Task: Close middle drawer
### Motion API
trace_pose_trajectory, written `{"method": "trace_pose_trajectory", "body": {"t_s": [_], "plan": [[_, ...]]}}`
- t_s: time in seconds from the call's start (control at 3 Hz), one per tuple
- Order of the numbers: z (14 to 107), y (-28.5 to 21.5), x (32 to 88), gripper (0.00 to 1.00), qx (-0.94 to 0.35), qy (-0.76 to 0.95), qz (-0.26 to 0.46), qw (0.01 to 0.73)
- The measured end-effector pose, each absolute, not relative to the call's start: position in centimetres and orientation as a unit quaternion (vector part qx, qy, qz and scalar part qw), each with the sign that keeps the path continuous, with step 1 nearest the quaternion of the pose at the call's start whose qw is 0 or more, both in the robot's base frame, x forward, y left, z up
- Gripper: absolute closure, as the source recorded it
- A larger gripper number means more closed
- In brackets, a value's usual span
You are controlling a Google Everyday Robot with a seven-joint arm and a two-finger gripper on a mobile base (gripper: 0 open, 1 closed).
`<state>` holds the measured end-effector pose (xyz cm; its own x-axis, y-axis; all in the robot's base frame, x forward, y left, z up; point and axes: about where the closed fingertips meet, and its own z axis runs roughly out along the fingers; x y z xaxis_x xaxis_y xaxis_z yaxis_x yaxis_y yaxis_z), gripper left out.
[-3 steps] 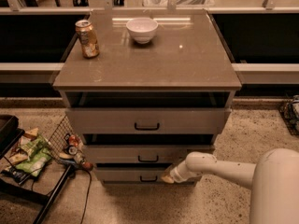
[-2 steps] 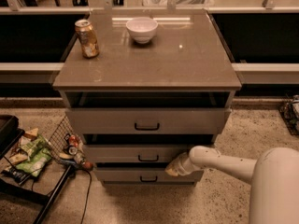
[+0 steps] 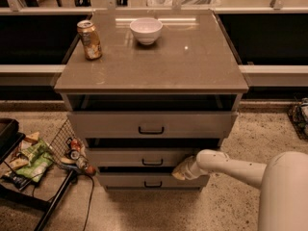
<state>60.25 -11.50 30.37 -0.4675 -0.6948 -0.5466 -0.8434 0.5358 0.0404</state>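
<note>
The counter (image 3: 192, 66) is smooth with a soft sheen (lights glint off it); the middle drawer (image 3: 120, 159) front looks matt; the pincer (image 3: 180, 170), at its four o'clock corner, ends a smooth white plastic-looking arm (image 3: 233, 170).

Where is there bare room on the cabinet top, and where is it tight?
Bare: the cabinet top right of the bowl and in front of the can. Tight: the gripper at the right end of the middle drawer.

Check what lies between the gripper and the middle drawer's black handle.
Only bare drawer front, as the camera view shows: the gripper sits at the right end of the middle drawer, to the right of its handle.
</note>
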Motion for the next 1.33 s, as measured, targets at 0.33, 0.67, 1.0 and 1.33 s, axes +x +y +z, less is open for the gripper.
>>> {"method": "trace_pose_trajectory", "body": {"t_s": [0.33, 0.67, 1.0, 1.33], "plan": [[31.0, -11.4, 59.1, 1.0, -0.461, 0.843, 0.15, 0.233], [34.9, -10.8, 55.0, 1.0, -0.488, 0.844, 0.13, 0.181], [38.5, -10.0, 47.7, 1.0, -0.525, 0.836, 0.13, 0.096], [41.8, -11.4, 40.1, 1.0, -0.531, 0.839, 0.117, 0.024]]}}
